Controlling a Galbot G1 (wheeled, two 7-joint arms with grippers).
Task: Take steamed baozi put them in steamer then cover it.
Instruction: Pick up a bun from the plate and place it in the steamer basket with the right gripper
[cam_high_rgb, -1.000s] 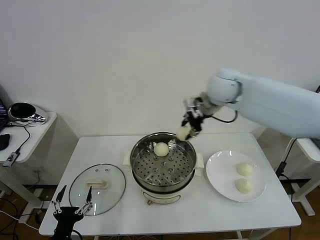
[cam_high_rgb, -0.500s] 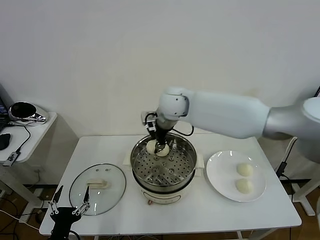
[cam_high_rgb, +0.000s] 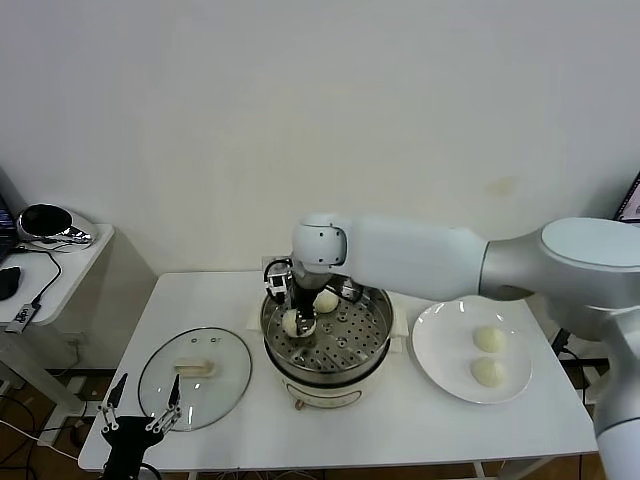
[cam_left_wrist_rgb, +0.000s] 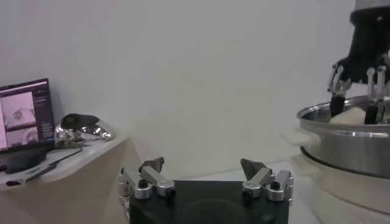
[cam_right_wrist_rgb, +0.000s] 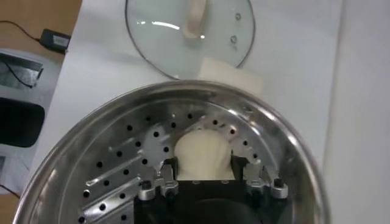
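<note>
My right gripper (cam_high_rgb: 297, 318) is opening to let go of a cream-white baozi (cam_high_rgb: 291, 322) low inside the steamer (cam_high_rgb: 372, 352), at the left side of the perforated tray. In the right wrist view the gripper's fingers flank the baozi (cam_right_wrist_rgb: 202, 151) just above the tray (cam_right_wrist_rgb: 119, 170). A second baozi (cam_high_rgb: 326, 300) lies at the tray's back. Two more baozi (cam_high_rgb: 489, 339) (cam_high_rgb: 487, 371) lie on the white plate (cam_high_rgb: 440, 345) to the right. The glass cover (cam_high_rgb: 195, 376) lies flat on the table left of the steamer. My left gripper (cam_high_rgb: 142, 414) is open and empty at the table's front left edge.
A side table (cam_high_rgb: 60, 262) with a dark helmet-like object (cam_high_rgb: 45, 222) stands off the left end. In the left wrist view the steamer (cam_left_wrist_rgb: 350, 146) and the right gripper's fingers (cam_left_wrist_rgb: 336, 91) show, and a laptop screen (cam_left_wrist_rgb: 24, 112) sits on the side table.
My right arm swung left from the steamer's right rim across the pot and lowered the baozi to the tray's left side. The left arm has barely moved.
</note>
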